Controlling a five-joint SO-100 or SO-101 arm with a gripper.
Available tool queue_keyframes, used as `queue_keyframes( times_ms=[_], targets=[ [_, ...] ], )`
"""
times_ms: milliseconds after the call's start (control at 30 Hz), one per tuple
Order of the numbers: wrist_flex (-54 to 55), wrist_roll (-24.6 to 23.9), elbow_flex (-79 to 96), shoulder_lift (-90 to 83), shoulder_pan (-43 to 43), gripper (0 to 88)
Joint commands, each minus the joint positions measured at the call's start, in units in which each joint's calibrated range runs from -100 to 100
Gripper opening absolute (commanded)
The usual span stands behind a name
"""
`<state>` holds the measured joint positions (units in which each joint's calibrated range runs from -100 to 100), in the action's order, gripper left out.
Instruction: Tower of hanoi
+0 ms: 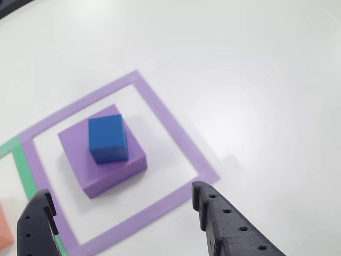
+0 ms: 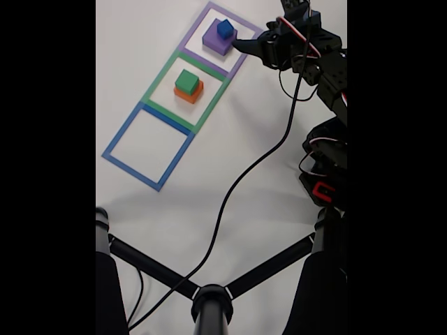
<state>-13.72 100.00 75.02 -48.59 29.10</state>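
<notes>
Gripper (image 1: pixel 125 213) released, empty, poised just short of the blue cube (image 1: pixel 108 138) atop the purple block (image 1: pixel 101 160). Likely step: picking the cube. Next: advance, straddle, clench.

Gripper (image 1: pixel 122 213) jaws spread wide, empty, arm reaching forward.

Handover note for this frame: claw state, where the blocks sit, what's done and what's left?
Claw: open, empty, hovering near the purple square.
Purple square: blue cube stacked on purple block.
Green square: green cube on orange block.
Blue square: holds no block.
Done: two two-block stacks stand. Left: likely merging them into one tower; which square is the target is unclear.
</notes>
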Motion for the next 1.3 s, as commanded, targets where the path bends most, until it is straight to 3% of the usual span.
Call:
queue_keyframes(
  times_ms=[0,533,800,1267],
  targets=[
    [15.22,0.0,2.26,5.8,-1.23,28.9],
    [57.15,0.0,3.53,39.53,-3.37,26.6],
    [65.24,0.0,-1.28,50.59,-4.89,25.2],
    [68.32,0.0,-6.73,57.8,-5.81,24.1]
  ],
)
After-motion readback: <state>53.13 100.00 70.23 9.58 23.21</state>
